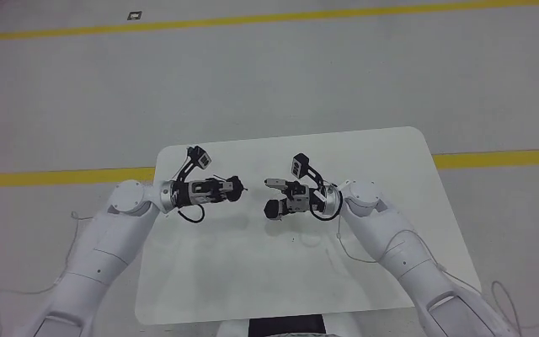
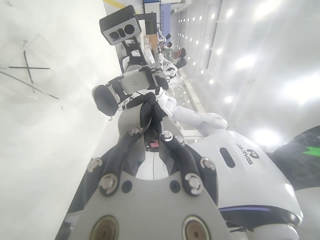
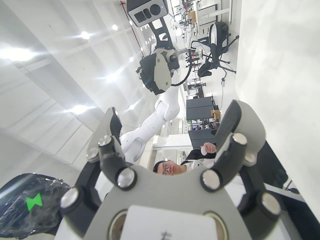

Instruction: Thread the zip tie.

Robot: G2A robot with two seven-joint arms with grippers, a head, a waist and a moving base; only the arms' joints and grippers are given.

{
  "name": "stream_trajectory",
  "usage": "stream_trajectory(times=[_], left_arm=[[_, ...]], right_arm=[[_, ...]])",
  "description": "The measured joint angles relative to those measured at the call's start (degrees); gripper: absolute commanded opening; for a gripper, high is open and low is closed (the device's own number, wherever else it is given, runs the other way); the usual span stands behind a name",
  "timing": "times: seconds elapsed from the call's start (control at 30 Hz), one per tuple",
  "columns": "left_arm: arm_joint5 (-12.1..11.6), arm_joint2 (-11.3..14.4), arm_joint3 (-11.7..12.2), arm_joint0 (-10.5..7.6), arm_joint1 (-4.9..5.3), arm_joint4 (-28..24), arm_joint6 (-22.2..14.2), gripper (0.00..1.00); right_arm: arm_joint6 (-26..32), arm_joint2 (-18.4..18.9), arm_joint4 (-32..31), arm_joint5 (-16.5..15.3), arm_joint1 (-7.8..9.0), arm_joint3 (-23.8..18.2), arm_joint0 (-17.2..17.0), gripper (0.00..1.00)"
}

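Pose mirrored above the table (image 1: 253,278) — left fingers (image 2: 147,108) pinched shut, facing right fingers (image 3: 228,123) spread wide, empty.

From above you get bright, even, diffuse light. The white desk (image 1: 387,168) comes out clearly lighter than the grey floor (image 1: 337,76), and the yellow floor stripe (image 1: 253,18) across the upper part of the frame reads cleanly.

In your left wrist view, rows of ceiling lights (image 2: 265,6) flare into broad streaks. A milky haze spreads over the desk, so the lines marked there look faint.

Your right wrist view has the same streaked flare around its ceiling lights (image 3: 85,35).

Both wrist lenses are very wide, so straight lines bow toward the edges. The left tool (image 2: 150,102) and right tool (image 3: 172,113) loom oversized close to the lens.
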Motion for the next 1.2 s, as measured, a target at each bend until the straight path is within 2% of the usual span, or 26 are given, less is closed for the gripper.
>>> stream_trajectory(times=[0.1, 0.2, 0.57, 0.63, 0.73, 0.9, 1.07, 1.13, 1.2], left_arm=[[0.0, -3.21, -1.12, 1.94, -0.26, 1.31, -0.71, 0.0], [-0.01, -5.21, -1.45, 3.05, -0.83, 2.16, -2.4, 0.0], [-0.01, -5.38, -1.44, 3.11, -0.97, 2.45, -3.09, 0.0], [-0.01, -5.43, -1.79, 3.29, -0.97, 3.16, -2.1, 0.0], [-0.01, -6.86, -3.41, 4.3, -1.03, 4.38, 1.31, 0.0], [-0.01, -10.93, -5.92, 6.71, -1.79, 2.57, 1.99, 0.0], [-0.01, -11.08, -6.03, 6.81, -1.83, 2.66, 1.79, 0.0], [-0.01, -11.08, -6.02, 6.8, -1.83, 2.66, 1.8, 0.0], [-0.01, -11.08, -6.02, 6.8, -1.83, 2.66, 1.81, 0.0]], right_arm=[[0.0, 0.0, 0.0, 0.0, 0.0, 0.0, 0.0, 1.0], [0.0, 0.0, 0.0, 0.0, 0.0, 0.0, 0.0, 1.0], [0.0, 0.0, 0.0, 0.0, 0.0, 0.0, 0.0, 1.0], [0.0, 0.0, 0.0, 0.0, 0.0, 0.0, 0.0, 1.0], [0.0, 0.0, 0.0, 0.0, 0.0, 0.0, 0.0, 1.0], [0.0, 0.0, 0.0, 0.0, 0.0, 0.0, 0.0, 1.0], [0.0, 0.0, 0.0, 0.0, 0.0, 0.0, 0.0, 1.0], [-1.13, -0.07, -1.46, 0.4, 0.17, -0.98, -0.05, 1.0], [-3.4, 0.16, -6.61, 2.76, 0.83, -3.26, -0.01, 1.0]])
